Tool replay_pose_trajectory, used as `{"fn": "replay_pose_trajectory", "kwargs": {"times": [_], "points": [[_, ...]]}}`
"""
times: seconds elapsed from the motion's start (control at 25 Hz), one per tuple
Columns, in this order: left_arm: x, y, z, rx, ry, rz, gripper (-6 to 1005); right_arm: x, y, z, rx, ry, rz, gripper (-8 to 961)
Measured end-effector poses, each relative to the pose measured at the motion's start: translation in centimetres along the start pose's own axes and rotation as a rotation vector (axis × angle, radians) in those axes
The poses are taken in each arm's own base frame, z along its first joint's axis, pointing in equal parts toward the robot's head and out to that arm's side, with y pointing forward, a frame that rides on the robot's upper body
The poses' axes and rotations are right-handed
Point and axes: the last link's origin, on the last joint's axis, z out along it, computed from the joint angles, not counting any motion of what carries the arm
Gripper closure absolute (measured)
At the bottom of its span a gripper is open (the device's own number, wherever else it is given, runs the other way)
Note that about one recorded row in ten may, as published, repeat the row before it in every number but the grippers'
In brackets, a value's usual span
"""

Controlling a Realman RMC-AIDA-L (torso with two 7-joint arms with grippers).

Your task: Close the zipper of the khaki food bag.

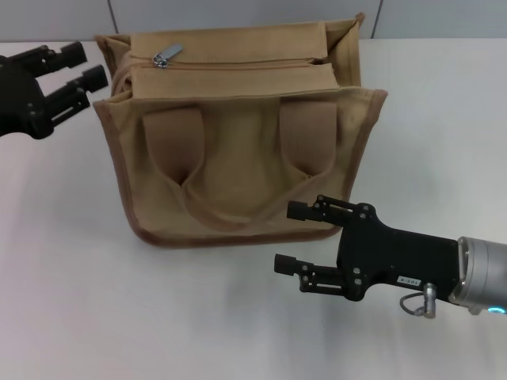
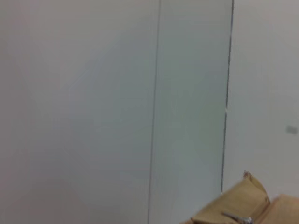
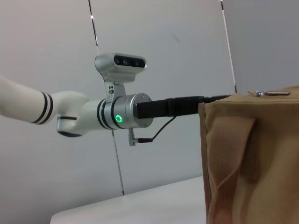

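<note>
The khaki food bag [image 1: 238, 150] stands upright on the white table, with two strap patches and a looped handle facing me. The zipper [image 1: 238, 63] runs along its top; its silver pull tab [image 1: 167, 56] lies at the left end. My left gripper [image 1: 85, 66] is open, beside the bag's top left corner, not touching it. My right gripper [image 1: 297, 236] is open, low in front of the bag's lower right corner, fingers pointing left. The left wrist view shows a bag corner [image 2: 243, 205] with the pull tab [image 2: 238, 217]. The right wrist view shows the bag's side [image 3: 252, 158], the tab [image 3: 272, 93] and the left arm [image 3: 117, 116].
The white table [image 1: 79, 285] spreads around the bag. A grey panelled wall [image 2: 117, 93] stands behind the table.
</note>
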Motion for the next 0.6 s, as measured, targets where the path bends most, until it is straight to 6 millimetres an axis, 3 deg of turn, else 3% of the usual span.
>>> {"fn": "replay_pose_trajectory", "kwargs": {"times": [0.28, 0.6], "points": [[0.5, 0.6, 1.5, -0.094, -0.111, 0.065, 552, -0.1, -0.1, 0.3, -0.005, 0.001, 0.000, 196], [1.1, 0.6, 2.3, -0.115, -0.101, 0.078, 555, -0.1, -0.1, 0.3, -0.005, 0.002, 0.000, 195]]}}
